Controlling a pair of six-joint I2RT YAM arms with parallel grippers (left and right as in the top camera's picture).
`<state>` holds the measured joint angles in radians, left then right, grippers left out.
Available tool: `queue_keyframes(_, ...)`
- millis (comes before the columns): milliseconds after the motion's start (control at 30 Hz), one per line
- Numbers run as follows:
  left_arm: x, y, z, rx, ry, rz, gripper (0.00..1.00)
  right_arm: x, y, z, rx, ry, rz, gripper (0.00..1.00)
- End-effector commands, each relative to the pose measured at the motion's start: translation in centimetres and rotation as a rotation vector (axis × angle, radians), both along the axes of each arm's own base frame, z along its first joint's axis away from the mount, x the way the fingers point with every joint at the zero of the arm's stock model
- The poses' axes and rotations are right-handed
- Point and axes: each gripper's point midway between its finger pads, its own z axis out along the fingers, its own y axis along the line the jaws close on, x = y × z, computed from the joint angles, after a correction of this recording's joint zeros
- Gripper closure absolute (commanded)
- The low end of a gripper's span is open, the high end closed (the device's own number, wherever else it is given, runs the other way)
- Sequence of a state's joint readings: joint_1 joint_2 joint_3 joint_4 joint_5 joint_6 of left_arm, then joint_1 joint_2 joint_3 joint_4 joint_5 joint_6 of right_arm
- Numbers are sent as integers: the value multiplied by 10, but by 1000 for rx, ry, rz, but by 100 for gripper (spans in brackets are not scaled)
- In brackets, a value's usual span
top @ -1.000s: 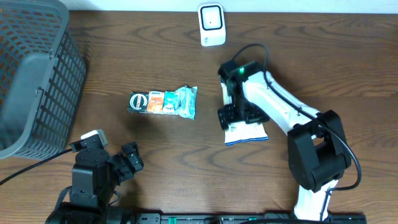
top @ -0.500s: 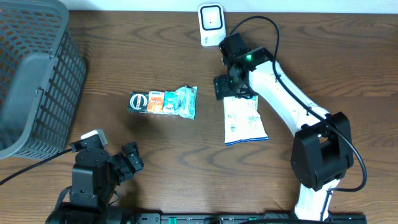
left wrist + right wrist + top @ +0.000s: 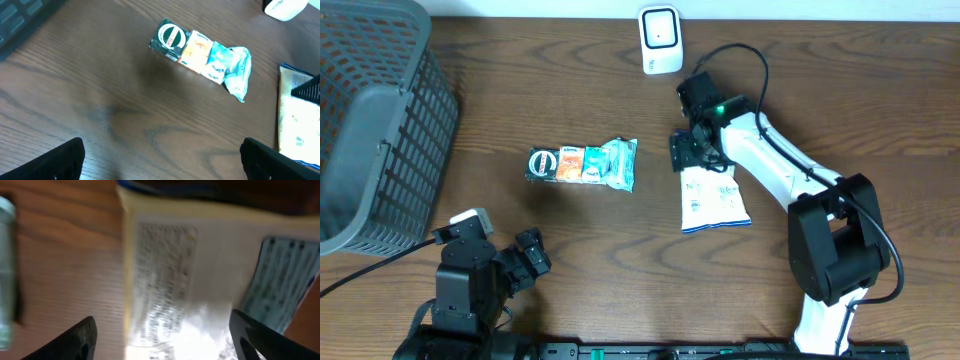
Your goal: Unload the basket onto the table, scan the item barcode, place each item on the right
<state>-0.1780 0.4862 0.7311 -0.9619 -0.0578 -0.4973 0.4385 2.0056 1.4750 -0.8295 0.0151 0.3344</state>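
The item, a flat white snack bag (image 3: 714, 198) with a blue edge, lies on the table right of centre. It fills the right wrist view (image 3: 200, 270), its print blurred, and I cannot make out a barcode. My right gripper (image 3: 696, 152) hovers over the bag's far end, open. In the right wrist view (image 3: 165, 340) one finger is over bare wood and the other over the bag. The white scanner (image 3: 660, 40) stands at the back edge, behind that gripper. My left gripper (image 3: 525, 260) (image 3: 160, 165) rests open near the front left, holding nothing.
A green, orange and teal snack pack (image 3: 582, 165) (image 3: 202, 52) lies left of the bag. A grey mesh basket (image 3: 370, 130) fills the far left corner. The right arm's cable arcs above the table near the scanner.
The right gripper rose off the bag's middle toward the scanner, then came back a little to the bag's far end, its jaws slightly narrower. The bag and the left arm stayed put.
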Motion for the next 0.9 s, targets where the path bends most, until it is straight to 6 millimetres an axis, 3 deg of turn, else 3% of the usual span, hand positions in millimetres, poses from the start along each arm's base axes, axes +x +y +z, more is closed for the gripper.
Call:
queue_keyframes(0,0,1,2,2,-7,3,2,-1,-17,-10,-34,18,-39,2)
queue_keyframes(167,0,1,2,2,-7,3,2,5,-14,5,-27,7,-39,1)
queue_keyframes(500,0,1,2,2,-7,3,2,16,-19,62,-22,-4,-61,1)
queue_keyframes(867,0,1,2,2,-7,3,2,27,-74,61,71,60,-161,1)
